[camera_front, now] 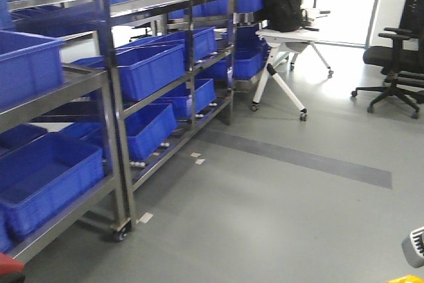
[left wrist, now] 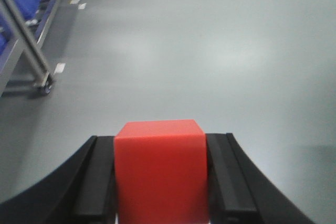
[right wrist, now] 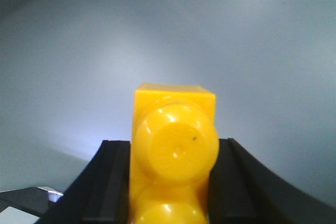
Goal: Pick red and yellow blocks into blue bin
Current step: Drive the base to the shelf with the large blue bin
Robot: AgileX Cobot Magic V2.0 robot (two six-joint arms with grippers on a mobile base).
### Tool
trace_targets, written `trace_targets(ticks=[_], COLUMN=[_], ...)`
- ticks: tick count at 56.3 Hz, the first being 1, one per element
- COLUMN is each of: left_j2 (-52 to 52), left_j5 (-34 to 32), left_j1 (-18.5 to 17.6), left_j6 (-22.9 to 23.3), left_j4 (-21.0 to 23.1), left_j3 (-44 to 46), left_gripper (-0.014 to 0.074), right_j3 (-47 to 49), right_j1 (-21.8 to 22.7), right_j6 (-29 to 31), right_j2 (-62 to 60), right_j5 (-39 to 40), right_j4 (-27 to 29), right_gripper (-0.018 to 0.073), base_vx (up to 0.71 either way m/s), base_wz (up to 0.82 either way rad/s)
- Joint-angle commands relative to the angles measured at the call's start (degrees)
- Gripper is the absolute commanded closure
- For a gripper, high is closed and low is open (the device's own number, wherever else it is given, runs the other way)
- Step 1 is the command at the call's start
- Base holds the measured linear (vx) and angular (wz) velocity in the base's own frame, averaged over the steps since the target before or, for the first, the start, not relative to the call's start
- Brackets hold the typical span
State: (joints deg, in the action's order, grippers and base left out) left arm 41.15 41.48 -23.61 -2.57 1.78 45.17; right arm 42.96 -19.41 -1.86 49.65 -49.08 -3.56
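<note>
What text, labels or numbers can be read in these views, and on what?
None readable.
Red cube and yellow brick: no markings on the faces shown.
Blue bins on the racks: no labels visible.
White floor tags by the rack: too small to tell if printed.

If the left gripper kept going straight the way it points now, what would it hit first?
Probably the grey floor; nothing stands ahead of the left gripper and its red cube. The metal rack sits off to the side. Depth is unclear.
</note>
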Motion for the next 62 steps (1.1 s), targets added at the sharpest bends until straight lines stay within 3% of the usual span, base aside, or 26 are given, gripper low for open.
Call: trace_targets(ticks=[1,62], left_j2=[0.0,0.0], left_j5=[-4.51,-4.56], left_j1=[-0.31,-0.31], left_j6=[0.0,0.0], left_j4=[0.48,0.48], left_j3=[1.55,1.55], left_gripper=[0.0333,0.0333], right_j3=[1.52,1.52], right_j1=[-0.05,-0.05], right_j6=[0.23,0.23], right_j2=[-0.63,-0.63], right_j5=[3.06,3.06], right_j4=[-0.55,-0.55], right_gripper=[0.0387,0.0387], base_vx=[0.42,0.4], base_wz=[-0.29,-0.12])
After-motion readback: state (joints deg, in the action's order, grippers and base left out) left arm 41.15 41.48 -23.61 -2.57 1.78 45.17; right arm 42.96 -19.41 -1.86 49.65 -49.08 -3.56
